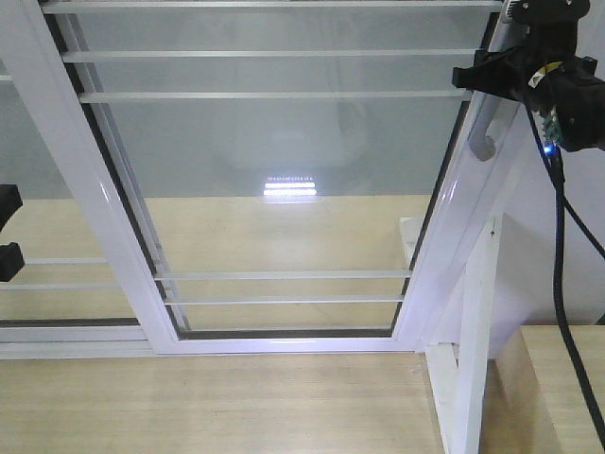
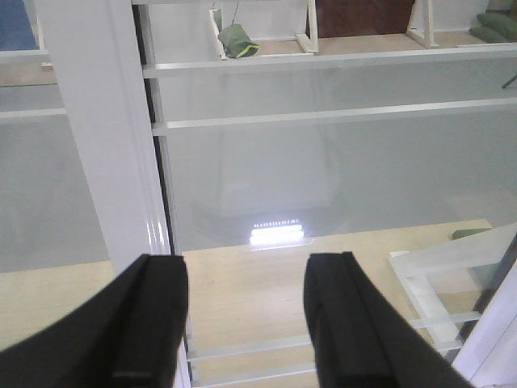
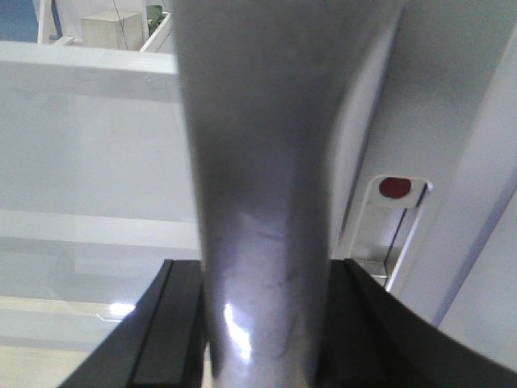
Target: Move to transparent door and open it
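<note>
The transparent door (image 1: 274, 180) fills the front view: clear glass with thin white bars in a glossy white frame. Its curved grey handle (image 1: 484, 132) sits on the right stile (image 1: 454, 246). My right gripper (image 1: 501, 78) is at the top right, shut on the handle. In the right wrist view the grey handle (image 3: 266, 162) runs up between the two black fingers of the right gripper (image 3: 262, 323), which press on both its sides. My left gripper (image 2: 246, 323) is open and empty, facing the glass (image 2: 323, 162) next to a white stile (image 2: 105, 129). It shows at the left edge of the front view (image 1: 8, 232).
A second white-framed glass panel (image 1: 57, 284) stands behind on the left. A white support frame (image 1: 473, 359) stands at the right on the wooden floor (image 1: 236, 407). A black cable (image 1: 567, 284) hangs from the right arm. A red-dot latch (image 3: 394, 187) is beside the handle.
</note>
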`<state>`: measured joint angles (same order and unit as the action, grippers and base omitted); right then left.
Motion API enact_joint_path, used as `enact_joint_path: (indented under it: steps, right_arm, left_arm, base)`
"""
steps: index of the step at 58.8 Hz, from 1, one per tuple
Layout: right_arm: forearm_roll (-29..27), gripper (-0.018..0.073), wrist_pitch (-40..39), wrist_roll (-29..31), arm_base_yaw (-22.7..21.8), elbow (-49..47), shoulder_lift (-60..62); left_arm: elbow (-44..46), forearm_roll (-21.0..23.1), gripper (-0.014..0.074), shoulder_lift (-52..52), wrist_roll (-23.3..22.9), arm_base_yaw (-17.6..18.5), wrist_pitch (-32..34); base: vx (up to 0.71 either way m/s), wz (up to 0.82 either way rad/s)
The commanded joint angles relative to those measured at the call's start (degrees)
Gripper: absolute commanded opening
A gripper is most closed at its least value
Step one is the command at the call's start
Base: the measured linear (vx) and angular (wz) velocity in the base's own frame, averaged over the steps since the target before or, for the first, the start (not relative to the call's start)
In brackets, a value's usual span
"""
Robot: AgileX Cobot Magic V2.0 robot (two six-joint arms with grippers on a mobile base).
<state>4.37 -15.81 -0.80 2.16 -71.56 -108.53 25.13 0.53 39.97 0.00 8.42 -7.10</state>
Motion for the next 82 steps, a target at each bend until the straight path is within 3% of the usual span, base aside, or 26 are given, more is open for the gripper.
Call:
enact_joint_path:
  steps: [1,52,68,82]
  right_arm:
    - [1.24,0.0340,-4.49,-0.31,1.70,-2.07,3.07]
    - [0.59,0.0340,-7.00,-0.74,14.75,-2.07,3.07]
    - [0.22,0.0340,-10.16,-1.20,17.54,-2.07,3.07]
    - [0.22,0.0340,-7.37,-3.86,18.58,-2.07,6.22]
  left_arm:
    - [1.80,0.55,0.0462,-0.12,-0.60,0.14,4.51]
    - [1.80,0.55,0.0462,-0.12,-0.60,0.14,4.51]
    - [1.80,0.55,0.0462,-0.12,-0.60,0.14,4.75]
    - [1.80,0.55,0.0462,-0.12,-0.60,0.14,4.92]
  base:
    - [0.00,0.00]
    - [0.00,0.00]
    - [0.00,0.00]
    - [0.00,0.00]
